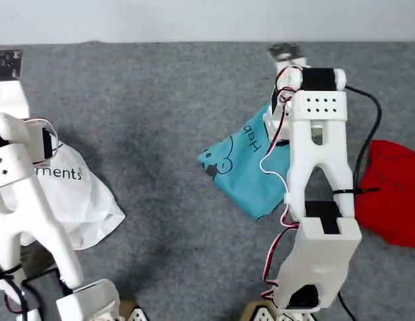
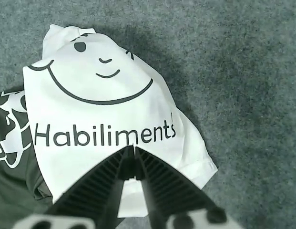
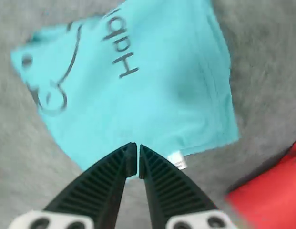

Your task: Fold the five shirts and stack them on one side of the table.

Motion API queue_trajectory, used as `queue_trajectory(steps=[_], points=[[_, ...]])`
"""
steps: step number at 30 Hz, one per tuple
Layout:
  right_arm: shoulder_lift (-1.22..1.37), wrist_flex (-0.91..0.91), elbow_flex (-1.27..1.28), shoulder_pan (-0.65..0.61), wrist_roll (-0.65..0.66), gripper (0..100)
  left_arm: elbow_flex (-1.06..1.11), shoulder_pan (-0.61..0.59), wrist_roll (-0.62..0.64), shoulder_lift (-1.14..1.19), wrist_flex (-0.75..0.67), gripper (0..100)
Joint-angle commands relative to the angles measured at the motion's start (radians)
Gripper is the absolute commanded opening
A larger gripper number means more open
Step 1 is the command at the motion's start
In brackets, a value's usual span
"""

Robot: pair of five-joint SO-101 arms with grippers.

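Left end effector (image 2: 130, 160) hangs shut and empty over the white shirt (image 2: 105, 109), the right end effector (image 3: 133, 155) likewise over the edge of the teal shirt (image 3: 138, 81). On the counter (image 1: 160, 100), the white shirt lies folded at 9 o'clock atop a dark shirt (image 2: 9, 143), seemingly the stack begun. The teal shirt, near centre toward 3 o'clock, looks folded but unstacked, and the red shirt (image 3: 271, 195) at the 3 o'clock edge is crumpled, yet to be folded.
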Motion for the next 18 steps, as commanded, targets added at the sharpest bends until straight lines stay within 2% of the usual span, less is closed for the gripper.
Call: queue_trajectory(steps=[1,4,7,12,18], points=[[-0.036,0.041,-0.043,-0.004,-0.354,1.1,-0.007,0.005,0.002,-0.044,0.018,0],[-0.008,0.042,-0.034,-0.015,-0.540,1.1,-0.007,0.005,0.000,-0.044,0.018,0],[0.008,0.041,0.003,-0.012,-0.672,1.1,-0.007,0.005,0.000,-0.044,0.020,0],[0.068,0.039,0.037,-0.016,-0.770,3.9,-0.007,0.005,0.000,-0.041,0.020,0],[0.134,0.039,0.034,-0.024,-0.842,34.5,-0.007,0.006,0.000,-0.037,0.020,0]])
